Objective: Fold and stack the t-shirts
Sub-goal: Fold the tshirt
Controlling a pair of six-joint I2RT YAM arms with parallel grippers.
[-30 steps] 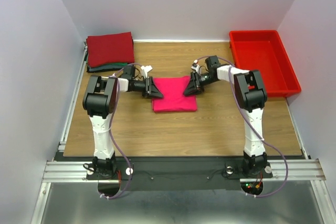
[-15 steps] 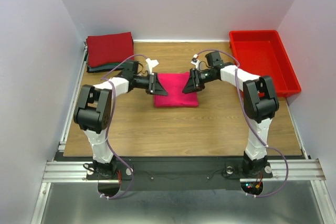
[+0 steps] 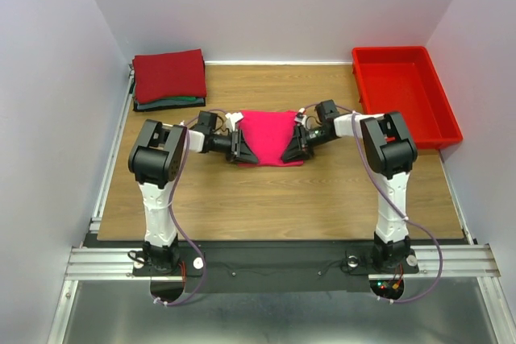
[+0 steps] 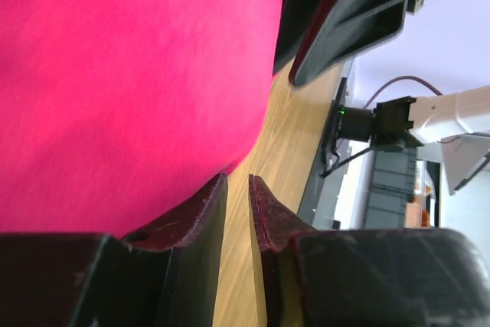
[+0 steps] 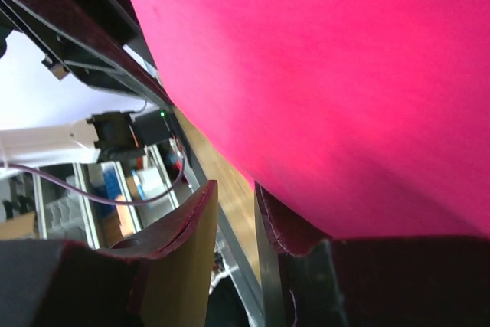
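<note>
The bright pink t-shirt (image 3: 268,134) lies folded at the table's middle. It fills about half of the left wrist view (image 4: 130,74) and the right wrist view (image 5: 344,74). My left gripper (image 3: 242,147) is at its near left corner and my right gripper (image 3: 292,147) at its near right corner. In the left wrist view my left gripper (image 4: 237,181) has a narrow gap with bare wood in it, and the shirt rests on the outer side of one finger. My right gripper (image 5: 236,188) stands the same way, slightly wider. A dark red folded shirt (image 3: 168,75) tops a stack at the back left.
A red plastic bin (image 3: 405,94) stands at the back right. Green and dark folded edges (image 3: 165,103) show under the dark red shirt. White walls close the table on three sides. Bare wood (image 3: 266,199) lies in front of the pink shirt.
Both grippers have moved toward the shirt's near corners. The pink shirt now sits a little farther back.
</note>
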